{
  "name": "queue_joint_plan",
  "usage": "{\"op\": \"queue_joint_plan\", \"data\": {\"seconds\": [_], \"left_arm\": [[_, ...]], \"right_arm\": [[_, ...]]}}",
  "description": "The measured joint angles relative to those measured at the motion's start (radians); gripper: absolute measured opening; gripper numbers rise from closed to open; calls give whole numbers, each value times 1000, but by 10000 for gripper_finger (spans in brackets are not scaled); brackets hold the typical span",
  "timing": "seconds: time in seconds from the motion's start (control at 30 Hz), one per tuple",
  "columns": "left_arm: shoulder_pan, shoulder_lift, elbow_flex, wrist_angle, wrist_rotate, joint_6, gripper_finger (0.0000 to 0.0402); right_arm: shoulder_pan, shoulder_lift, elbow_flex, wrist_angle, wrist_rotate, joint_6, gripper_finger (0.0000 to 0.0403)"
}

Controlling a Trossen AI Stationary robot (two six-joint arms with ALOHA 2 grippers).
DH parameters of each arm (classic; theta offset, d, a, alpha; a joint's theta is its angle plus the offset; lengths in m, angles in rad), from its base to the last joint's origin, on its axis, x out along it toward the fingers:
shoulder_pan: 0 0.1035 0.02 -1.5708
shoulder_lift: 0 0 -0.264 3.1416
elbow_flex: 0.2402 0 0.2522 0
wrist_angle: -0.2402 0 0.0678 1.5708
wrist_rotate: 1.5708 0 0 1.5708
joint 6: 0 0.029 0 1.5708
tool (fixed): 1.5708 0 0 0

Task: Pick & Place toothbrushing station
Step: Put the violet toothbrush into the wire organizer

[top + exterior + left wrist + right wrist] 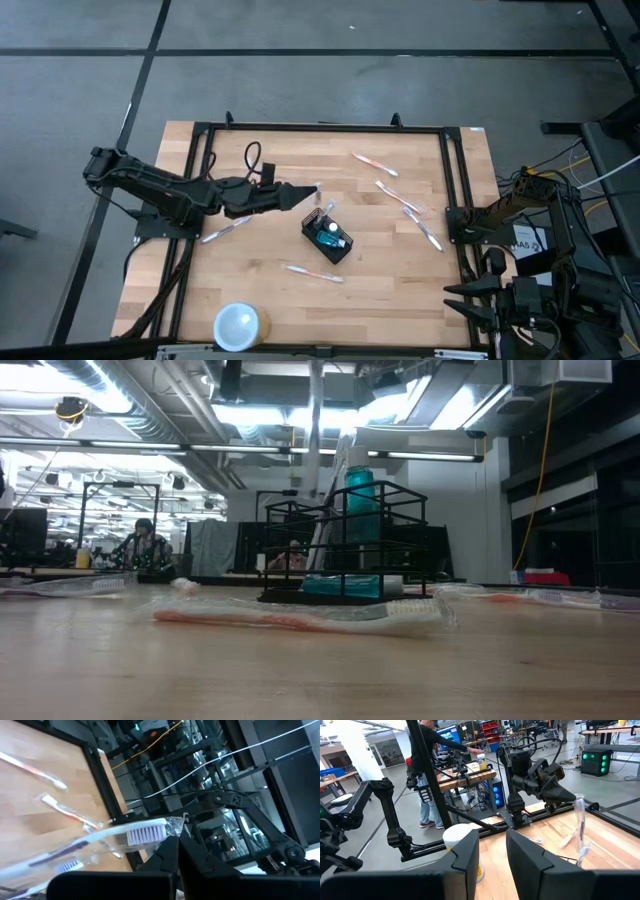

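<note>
I log the toothbrushing station mid-table, a teal bottle standing in it. My left gripper hovers just beside the station, clamped on a wrapped toothbrush. My right gripper waits off the table's right edge, fingers parted. White cup sits at the near edge.

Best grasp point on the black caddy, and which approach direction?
Come straight down on the toothbrushing station and pinch one of its thin top rim wires at an outer wall. It stands upright as an open wire frame with items inside, so the centre is blocked. The left gripper, shut on a toothbrush, would have to release first.
</note>
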Motion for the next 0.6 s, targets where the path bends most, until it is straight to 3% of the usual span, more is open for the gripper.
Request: {"op": "queue_joint_plan", "data": {"seconds": [0.6], "left_arm": [[-20,65,32,-5,-10,1,1]], "right_arm": [[0,0,0,-3,-4,-3,100]]}}
